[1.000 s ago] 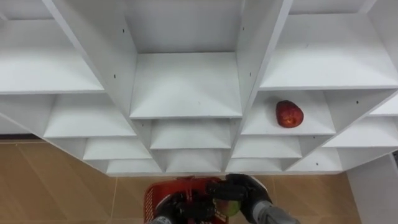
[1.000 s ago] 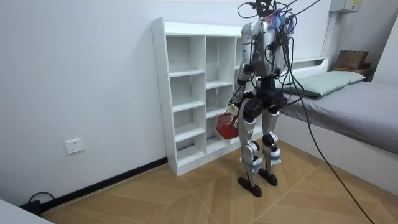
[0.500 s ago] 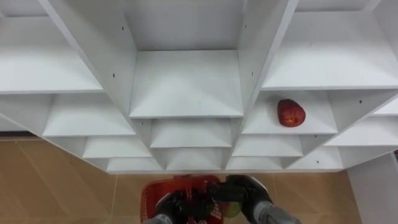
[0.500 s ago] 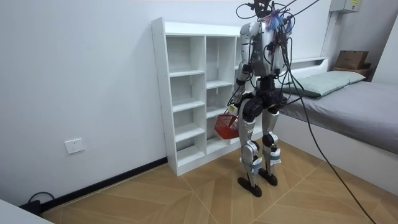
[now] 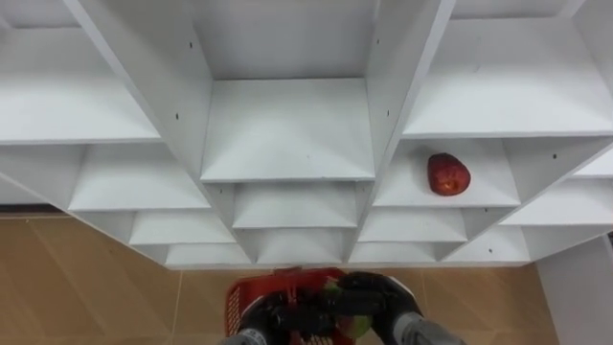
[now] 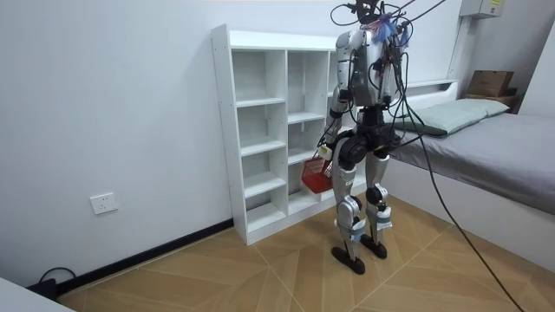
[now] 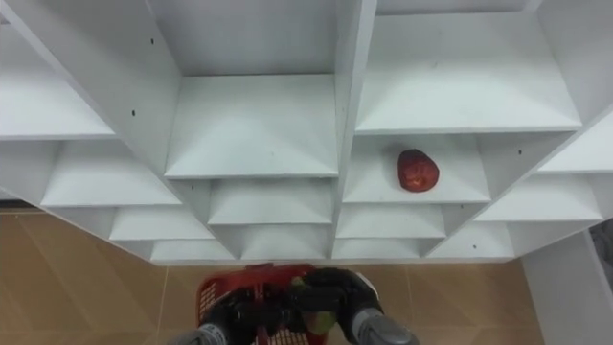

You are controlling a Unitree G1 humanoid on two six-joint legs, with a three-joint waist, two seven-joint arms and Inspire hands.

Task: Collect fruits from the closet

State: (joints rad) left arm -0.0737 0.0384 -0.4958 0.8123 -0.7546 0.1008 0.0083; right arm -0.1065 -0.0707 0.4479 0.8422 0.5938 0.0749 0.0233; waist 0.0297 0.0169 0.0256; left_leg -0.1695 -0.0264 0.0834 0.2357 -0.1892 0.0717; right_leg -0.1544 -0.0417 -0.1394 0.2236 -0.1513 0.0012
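Under the right hand (image 5: 375,292), whose fingers curled round a green fruit (image 5: 357,324), hung the red basket (image 5: 236,299), gripped by the left hand (image 5: 268,312). A red apple (image 5: 447,174) lay well above that hand, on a closet shelf (image 5: 287,129). Letting go was best done low inside the basket, lest the fruit bounce out.

Shelf (image 5: 484,182) around the apple (image 5: 447,174) seems open between white dividers (image 5: 393,86).

The lower edge cuts your red basket (image 5: 233,299), and the left hand (image 5: 271,311) and right hand (image 5: 378,295) cover most of it. Of the green fruit (image 5: 360,326) you see a sliver.
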